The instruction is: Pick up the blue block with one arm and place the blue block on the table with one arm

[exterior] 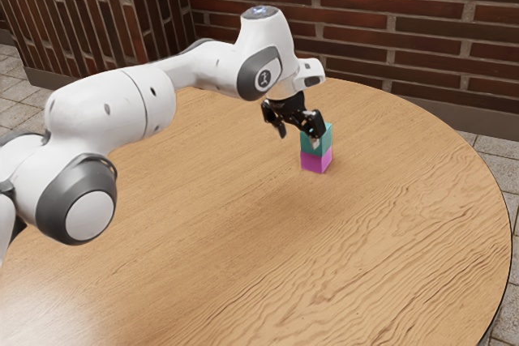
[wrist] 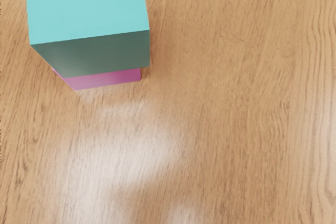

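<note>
Around the turquoise cube [wrist: 86, 9] atop the magenta cube [exterior: 311, 161], the exterior view's round wooden table [exterior: 365, 232] is free from two to eight o'clock; the black gripper [exterior: 298, 138] obstructs ten.

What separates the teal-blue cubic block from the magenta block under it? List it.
The teal-blue block is a light blue-green, while the magenta block is pinkish purple.
The teal-blue block sits on top; the magenta block stands on the wooden table beneath it.
Both are plain, straight-edged and one colour each.
</note>
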